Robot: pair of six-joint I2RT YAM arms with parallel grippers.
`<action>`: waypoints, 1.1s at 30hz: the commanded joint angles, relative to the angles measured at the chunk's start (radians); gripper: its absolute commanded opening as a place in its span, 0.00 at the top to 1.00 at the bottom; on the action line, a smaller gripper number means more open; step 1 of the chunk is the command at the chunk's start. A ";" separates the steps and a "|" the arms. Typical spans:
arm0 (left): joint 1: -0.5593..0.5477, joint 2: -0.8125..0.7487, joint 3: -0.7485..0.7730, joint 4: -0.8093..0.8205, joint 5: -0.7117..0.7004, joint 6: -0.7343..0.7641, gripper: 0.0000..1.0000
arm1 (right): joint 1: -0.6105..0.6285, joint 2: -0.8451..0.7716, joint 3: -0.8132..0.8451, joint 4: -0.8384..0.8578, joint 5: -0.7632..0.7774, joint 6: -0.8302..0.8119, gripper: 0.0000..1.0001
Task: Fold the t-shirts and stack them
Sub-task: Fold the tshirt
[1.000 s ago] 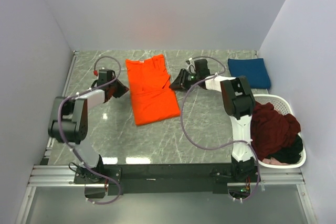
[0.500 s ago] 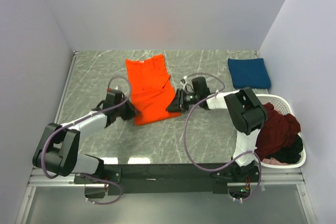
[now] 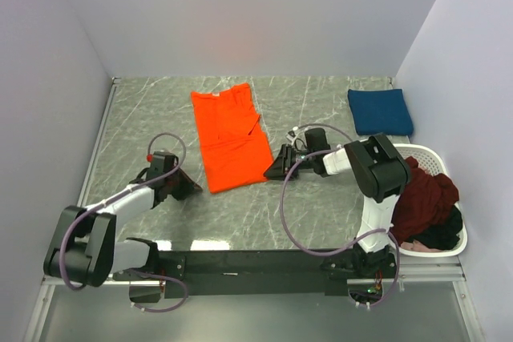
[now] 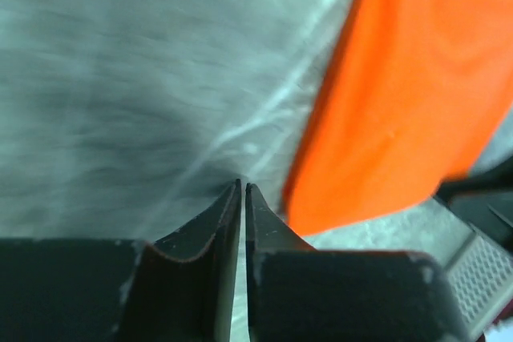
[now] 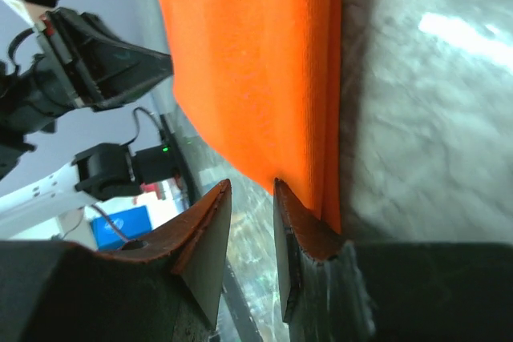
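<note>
The bright orange t-shirt (image 3: 231, 140) lies flat on the table as a long folded strip. My left gripper (image 3: 191, 187) sits low on the table just left of its near left corner, fingers together with nothing between them (image 4: 243, 185); the orange cloth (image 4: 401, 102) lies to its right. My right gripper (image 3: 270, 173) is at the shirt's near right corner, open by a narrow gap (image 5: 252, 183). The orange edge (image 5: 321, 118) runs along its right finger, with only table between the tips. A folded navy blue t-shirt (image 3: 381, 111) lies at the back right.
A white oval basket (image 3: 430, 152) stands at the right edge, holding a crumpled dark maroon shirt (image 3: 421, 196) and black cloth (image 3: 442, 238). Grey walls close in the table on the left, back and right. The right arm's cable (image 3: 284, 214) loops over the table.
Both grippers have come down from beside the shirt's middle to its near corners. The left one has since slid a little off the corner and narrowed its jaws.
</note>
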 commanded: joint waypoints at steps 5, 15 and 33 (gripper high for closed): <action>0.027 -0.146 0.077 -0.211 -0.139 0.090 0.83 | 0.080 -0.190 0.029 -0.130 0.096 -0.039 0.64; 0.027 -0.364 0.197 -0.402 -0.265 0.153 0.47 | 0.331 0.034 0.231 0.118 0.133 0.174 0.64; -0.019 -0.449 0.123 -0.293 -0.154 0.223 0.26 | 0.241 -0.047 0.212 -0.061 0.133 0.008 0.64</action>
